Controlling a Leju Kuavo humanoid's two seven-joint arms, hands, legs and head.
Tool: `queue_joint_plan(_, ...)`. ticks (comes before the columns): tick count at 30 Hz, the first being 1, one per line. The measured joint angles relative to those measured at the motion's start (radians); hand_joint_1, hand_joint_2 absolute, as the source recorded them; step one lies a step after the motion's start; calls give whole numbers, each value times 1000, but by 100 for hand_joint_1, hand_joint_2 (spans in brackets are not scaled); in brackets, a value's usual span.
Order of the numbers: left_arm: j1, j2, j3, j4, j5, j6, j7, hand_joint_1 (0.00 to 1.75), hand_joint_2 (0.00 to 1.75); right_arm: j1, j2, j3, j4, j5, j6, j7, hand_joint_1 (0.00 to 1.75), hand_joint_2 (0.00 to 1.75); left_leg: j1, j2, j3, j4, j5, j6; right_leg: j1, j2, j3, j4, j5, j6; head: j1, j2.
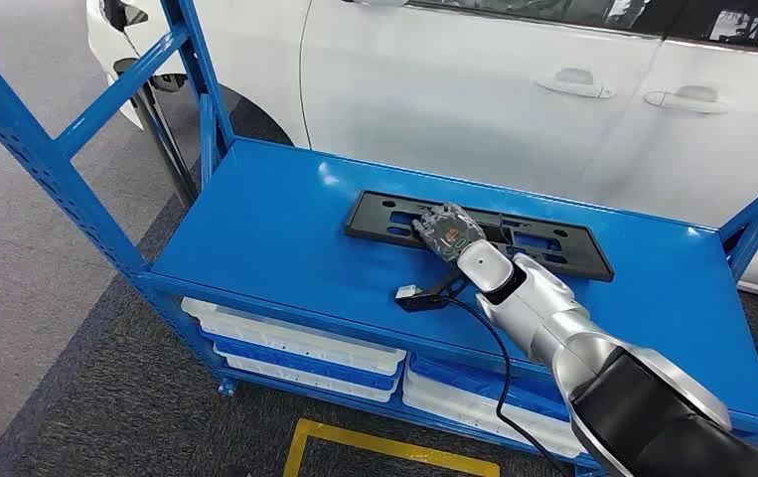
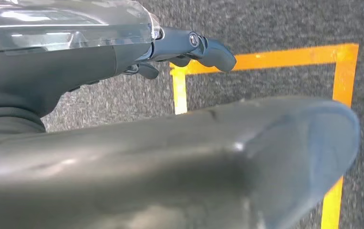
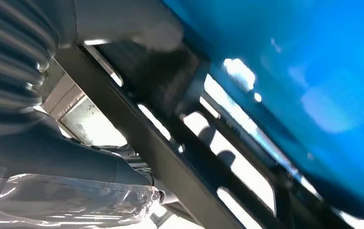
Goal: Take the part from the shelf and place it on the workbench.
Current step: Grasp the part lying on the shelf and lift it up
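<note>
The part (image 1: 553,248), a long flat black frame with slots, lies on the blue shelf top (image 1: 275,229) near its back edge. My right hand (image 1: 449,234), wrapped in clear plastic, sits on the middle of the part with its fingers closed around the frame. In the right wrist view the black bars of the part (image 3: 170,157) run close past the grey thumb (image 3: 75,157), and dark fingertips show through the slots. My left hand (image 2: 189,47) hangs over the grey carpet, holding nothing, its dark fingers loosely extended.
A white car (image 1: 474,89) stands just behind the shelf. Blue uprights (image 1: 47,149) rise at the shelf's left and right ends. White and blue trays (image 1: 295,353) fill the level below. Yellow floor tape (image 1: 355,442) marks the carpet in front. A black cable (image 1: 499,378) hangs off my right arm.
</note>
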Motion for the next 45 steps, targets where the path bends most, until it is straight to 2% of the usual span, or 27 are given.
queue_joint_plan(2,0,0,0,0,0,0,0,0,0,-1,0,-1,1,0,-2,-2,175,175,0,0,1,0,-1,0,-2,0,-7,8,12,1,0,0)
queue_joint_plan(3,0,0,0,0,0,0,-1,0,0,-2,0,-1,2,-1,-3,-4,175,175,0,-1,3,0,-1,-1,-5,0,-3,-6,33,0,0,0)
queue_joint_plan(5,-1,0,0,0,0,0,-2,0,0,-6,2,-4,2,-1,-3,-6,175,175,0,-1,8,0,-4,-5,-8,-5,55,-134,106,-4,0,0)
queue_joint_plan(7,-1,0,0,0,1,1,-3,0,0,-12,7,-7,3,-2,-3,-8,175,175,-3,-1,9,0,-7,-14,-3,-14,109,-253,144,-11,0,0)
queue_joint_plan(9,-1,0,0,0,1,1,-4,0,0,-14,13,-8,3,-3,-2,-10,175,175,-6,0,7,-3,-6,-26,4,-15,119,-282,143,-18,0,0)
queue_joint_plan(12,-3,1,0,0,1,2,-4,0,0,-13,15,-9,4,-6,-1,-12,175,175,-5,3,2,13,-21,-43,0,-13,123,-293,149,-35,0,0)
queue_joint_plan(14,-3,1,0,0,2,2,-4,0,0,-12,15,-9,4,-7,-3,-14,175,175,-4,4,-42,106,-74,-49,-1,-16,127,-299,151,-45,0,0)
queue_joint_plan(16,-1,1,0,0,2,2,-4,0,0,-9,15,-9,5,-8,-3,-17,175,175,-4,4,-112,244,-130,-52,4,-16,128,-299,149,-51,0,0)
queue_joint_plan(17,1,1,0,0,2,2,-5,0,0,-8,15,-9,5,-9,-2,-20,175,175,-4,4,-133,282,-135,-52,7,-15,129,-299,147,-53,0,0)
queue_joint_plan(18,2,2,0,0,2,2,-6,0,0,-7,15,-10,5,-11,-2,-23,175,175,-5,4,-135,281,-120,-50,10,-13,131,-298,146,-54,0,0)
queue_joint_plan(19,2,2,0,0,1,1,-7,0,0,-7,15,-11,5,-14,-2,-28,175,175,-5,4,-117,237,-87,-47,11,-11,134,-298,144,-55,0,0)
queue_joint_plan(20,1,3,0,0,1,1,-8,0,0,-7,15,-13,5,-18,-3,-34,175,175,-7,3,-84,165,-47,-42,13,-9,137,-297,142,-54,0,0)
queue_joint_plan(22,0,3,0,0,0,-1,-9,0,0,-6,13,-18,5,-35,-8,-52,175,175,-11,-1,-25,38,2,-31,18,-5,139,-291,135,-48,0,0)
queue_joint_plan(23,0,3,-1,0,-2,-3,-9,0,0,-6,11,-23,5,-49,-14,-66,175,175,-13,-3,-11,8,8,-27,19,-3,139,-289,133,-44,0,0)
queue_joint_plan(27,-2,4,-6,0,-6,-7,-11,0,0,-8,0,-67,-6,-156,-51,-176,175,175,-12,-2,-5,-10,13,-7,15,-1,132,-275,119,-24,0,0)
queue_joint_plan(29,-5,3,-8,0,-6,-5,-13,0,0,-9,-4,-100,-32,-234,-60,-259,175,175,-8,-1,-2,-16,16,-1,9,-1,93,-191,70,-14,0,0)
queue_joint_plan(31,-6,3,-10,0,-5,0,-13,0,0,-9,-5,-134,-87,-319,-48,-335,175,175,-7,0,-4,-15,16,0,1,0,27,-55,12,-5,0,0)
queue_joint_plan(32,-6,4,-12,0,-4,2,-11,0,0,-9,-5,-150,-128,-363,-33,-365,175,175,-7,1,-5,-14,15,-1,-3,0,3,-10,3,-2,0,0)
queue_joint_plan(33,-6,4,-14,0,-3,4,-9,0,0,-11,-5,-163,-175,-406,-14,-387,175,175,-5,1,-5,-12,14,-2,-6,-1,-4,0,14,1,0,0)
queue_joint_plan(34,-6,4,-16,0,-3,6,-6,0,0,-17,-5,-175,-226,-447,9,-402,175,175,-4,1,-5,-10,12,-5,-10,-1,8,-32,44,3,0,0)
queue_joint_plan(36,-8,3,-20,0,-2,9,-2,0,0,-40,-5,-195,-329,-523,55,-420,175,175,-1,2,-5,-3,5,-15,-13,-8,64,-164,116,5,0,0)
queue_joint_plan(37,-9,3,-22,0,-3,13,0,0,0,-55,-2,-203,-378,-559,76,-427,175,175,-2,3,-7,2,2,-20,-12,-10,88,-222,136,3,0,0)
queue_joint_plan(38,-10,3,-23,0,-4,19,2,0,0,-69,2,-209,-423,-591,94,-432,175,175,-3,4,-9,5,1,-27,-10,-12,100,-255,143,-1,0,0)
queue_joint_plan(40,-13,3,-26,0,-10,45,3,0,0,-91,9,-217,-508,-650,120,-439,175,175,-5,7,-13,5,2,-39,-4,-8,99,-267,136,-16,0,0)
queue_joint_plan(42,-15,3,-34,0,-20,89,-2,0,87,-109,7,-224,-587,-701,137,-441,175,175,-2,9,-18,14,-9,-50,-5,-5,99,-269,138,-31,0,0)
queue_joint_plan(44,-18,1,-49,0,-32,153,-25,0,87,-129,-7,-230,-656,-762,162,-442,175,175,0,10,-51,91,-58,-56,-5,-5,102,-273,139,-45,0,0)
queue_joint_plan(45,-18,0,-58,0,-36,184,-44,0,44,-137,-20,-234,-687,-810,186,-447,175,175,0,10,-79,158,-91,-56,-2,-5,102,-273,139,-50,0,0)
